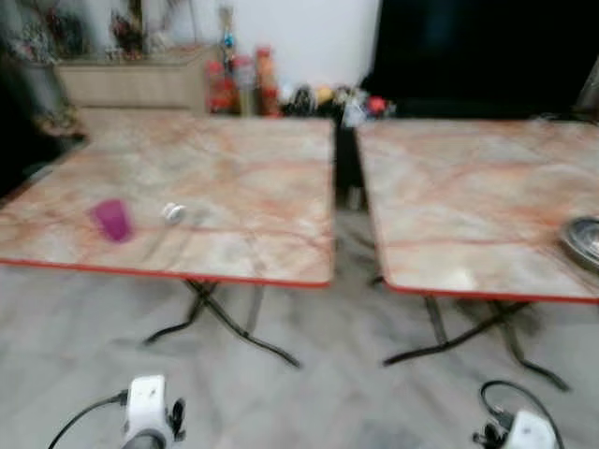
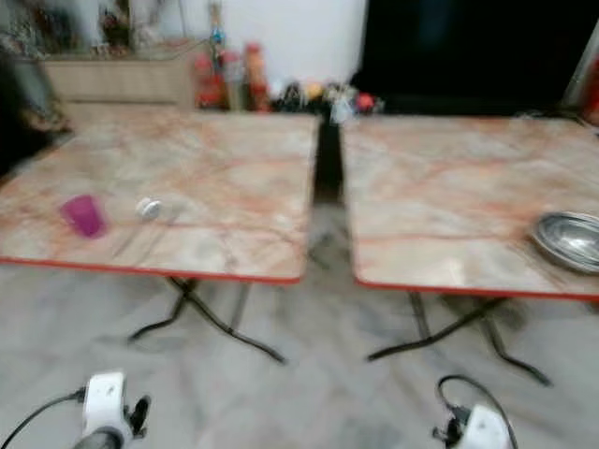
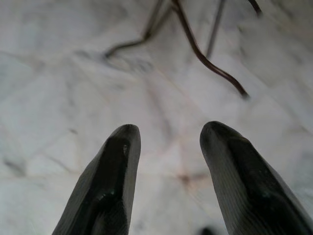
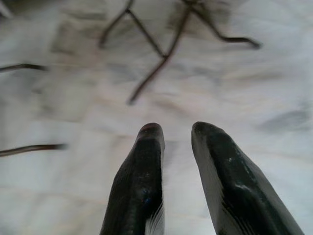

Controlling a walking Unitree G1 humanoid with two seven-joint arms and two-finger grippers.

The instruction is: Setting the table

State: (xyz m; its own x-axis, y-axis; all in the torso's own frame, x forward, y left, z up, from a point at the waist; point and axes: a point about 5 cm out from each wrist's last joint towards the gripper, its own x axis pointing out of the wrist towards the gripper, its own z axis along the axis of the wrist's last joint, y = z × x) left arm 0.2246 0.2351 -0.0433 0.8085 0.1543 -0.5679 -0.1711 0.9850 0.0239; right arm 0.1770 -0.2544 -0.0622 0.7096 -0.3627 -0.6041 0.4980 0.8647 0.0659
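Two marble-patterned tabletops stand ahead, with a gap between them. On the left tabletop (image 1: pixel 187 187) are a purple cup (image 1: pixel 112 220) and, just beside it, a metal spoon. A metal bowl (image 2: pixel 571 240) sits at the right tabletop's (image 2: pixel 449 187) near right side. Both arms hang low over the floor; the left gripper (image 3: pixel 168 142) and right gripper (image 4: pixel 176 134) hold their fingers apart, carrying nothing. The views are blurred, so I think walking closer could bump a tabletop's edge.

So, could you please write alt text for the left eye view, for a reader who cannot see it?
Two marble-patterned folding tables stand side by side on a pale floor, slightly blurred. The left table holds a purple cup and a metal spoon beside it; a metal bowl sits at the right table's right edge. Bottles line the far wall.
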